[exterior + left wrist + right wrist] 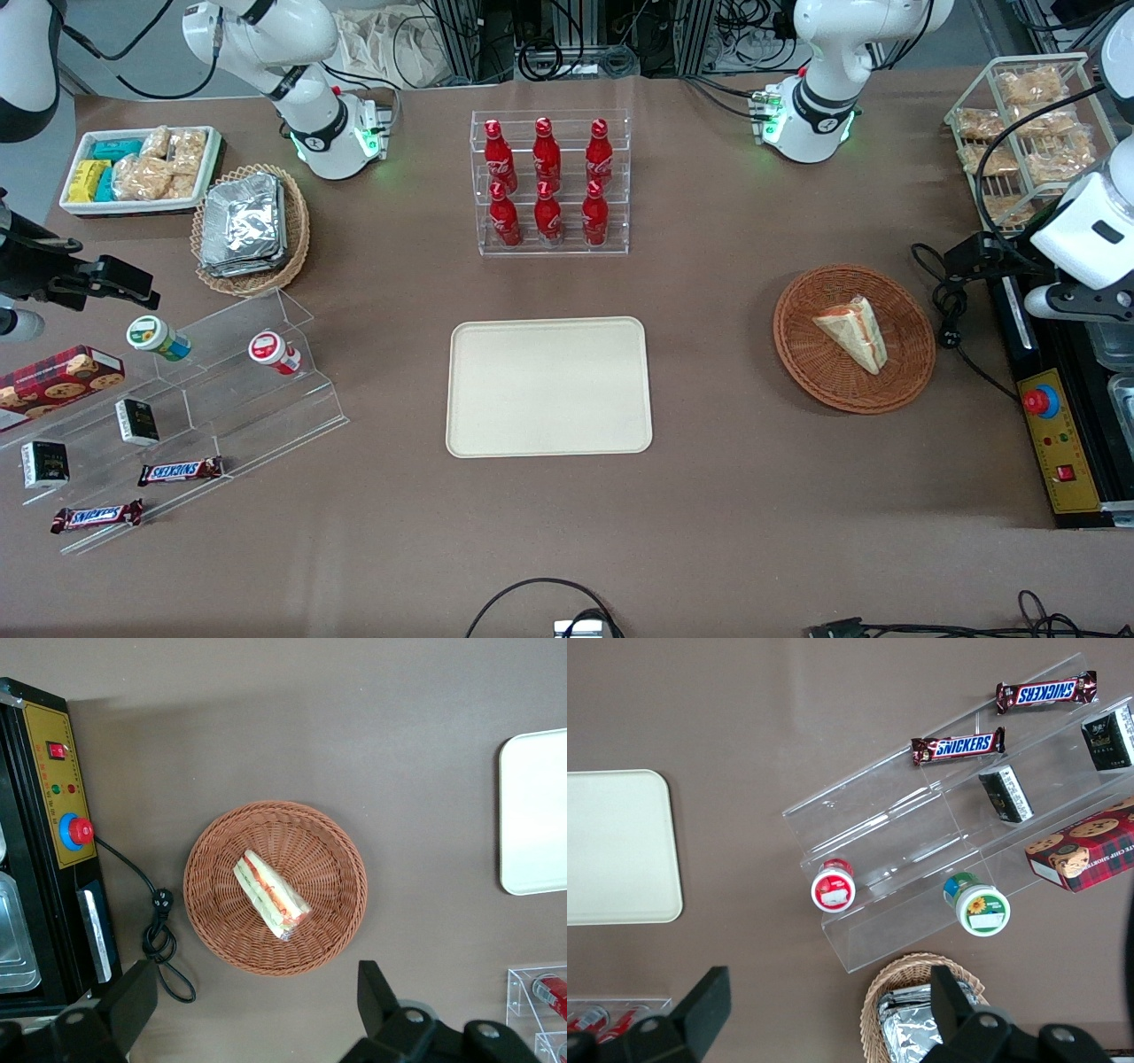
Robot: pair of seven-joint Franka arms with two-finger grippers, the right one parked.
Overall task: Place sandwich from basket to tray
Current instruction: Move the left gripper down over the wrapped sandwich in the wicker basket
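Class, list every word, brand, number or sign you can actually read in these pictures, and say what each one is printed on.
"SNICKERS": two bars on the clear stepped display stand.
Red bottles: white script, too small to read.
Cookie box, two dark cartons, two round lids: print unreadable.
Yellow control panel: buttons, no legible text.
Sandwich, basket, tray: no text.
Gripper, open above the basket: no text.
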